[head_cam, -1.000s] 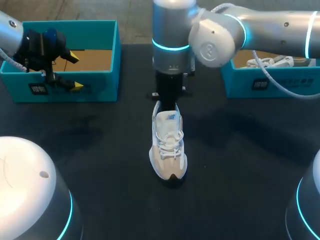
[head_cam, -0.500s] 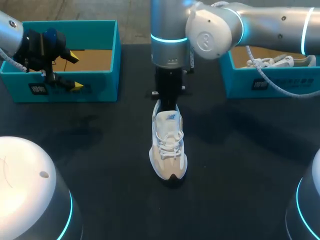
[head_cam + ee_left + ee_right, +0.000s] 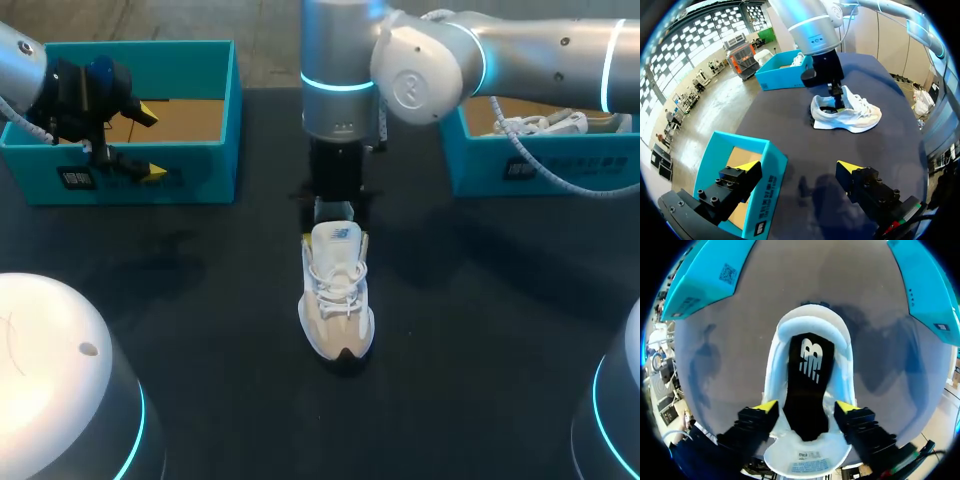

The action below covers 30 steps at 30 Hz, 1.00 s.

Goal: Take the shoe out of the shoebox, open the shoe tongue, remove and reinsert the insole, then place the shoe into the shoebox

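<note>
A white sneaker (image 3: 337, 292) stands upright mid-table, toe toward the near edge. My right gripper (image 3: 337, 236) hangs straight down over its heel opening, fingers open. In the right wrist view the right gripper (image 3: 807, 407) has its yellow tips spread to either side of the black insole (image 3: 810, 375) lying in the shoe (image 3: 847, 365); the tongue (image 3: 804, 463) is folded forward under the wrist. My left gripper (image 3: 148, 142) is open over the left teal shoebox (image 3: 215, 165), far from the shoe. The left wrist view shows the left gripper (image 3: 799, 167) holding nothing, with the sneaker (image 3: 855, 111) ahead.
The left shoebox (image 3: 765, 180) shows a bare cardboard floor. A second teal box (image 3: 480, 170) at the back right holds another white shoe (image 3: 545, 125). Two white robot bases (image 3: 60, 380) fill the near corners. Dark tabletop surrounds the sneaker.
The right gripper's fingers have spread from shut to open over the shoe's heel opening. The shoe and the left arm have not moved.
</note>
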Available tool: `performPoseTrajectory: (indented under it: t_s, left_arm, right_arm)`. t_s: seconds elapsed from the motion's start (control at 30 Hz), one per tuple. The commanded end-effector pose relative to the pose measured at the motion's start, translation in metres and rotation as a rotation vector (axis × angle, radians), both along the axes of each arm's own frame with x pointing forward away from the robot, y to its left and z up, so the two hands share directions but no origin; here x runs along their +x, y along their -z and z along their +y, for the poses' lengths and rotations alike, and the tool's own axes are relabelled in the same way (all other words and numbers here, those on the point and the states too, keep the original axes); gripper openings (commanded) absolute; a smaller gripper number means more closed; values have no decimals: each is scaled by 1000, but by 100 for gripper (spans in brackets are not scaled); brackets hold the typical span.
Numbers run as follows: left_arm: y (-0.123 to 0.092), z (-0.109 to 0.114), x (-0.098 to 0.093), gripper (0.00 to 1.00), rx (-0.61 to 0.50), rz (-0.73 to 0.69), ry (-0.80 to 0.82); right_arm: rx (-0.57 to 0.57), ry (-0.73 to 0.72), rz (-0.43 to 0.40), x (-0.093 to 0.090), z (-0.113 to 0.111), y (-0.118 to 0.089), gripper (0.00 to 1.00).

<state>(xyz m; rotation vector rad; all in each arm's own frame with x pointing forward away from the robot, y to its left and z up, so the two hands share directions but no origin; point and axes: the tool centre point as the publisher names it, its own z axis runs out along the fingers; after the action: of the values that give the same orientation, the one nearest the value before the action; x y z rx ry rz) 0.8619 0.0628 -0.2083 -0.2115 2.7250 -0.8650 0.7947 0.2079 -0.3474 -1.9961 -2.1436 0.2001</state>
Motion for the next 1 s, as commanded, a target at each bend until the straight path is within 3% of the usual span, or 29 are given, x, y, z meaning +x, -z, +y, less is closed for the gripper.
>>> performPoseTrajectory:
  t_s: [0.03, 0.27, 0.7, 1.0]
  left_arm:
    - [0, 0, 0, 100, 2, 1, 1]
    - [0, 0, 0, 100, 2, 1, 1]
    - [0, 0, 0, 100, 2, 1, 1]
    - [0, 0, 0, 100, 2, 1, 1]
  right_arm:
    - [0, 6, 3, -3, 0, 5, 100]
    - [-19, 3, 25, -4, -1, 6, 100]
    - [-46, 8, -36, -5, 1, -19, 100]
    - [-108, 28, -111, -12, -2, -55, 100]
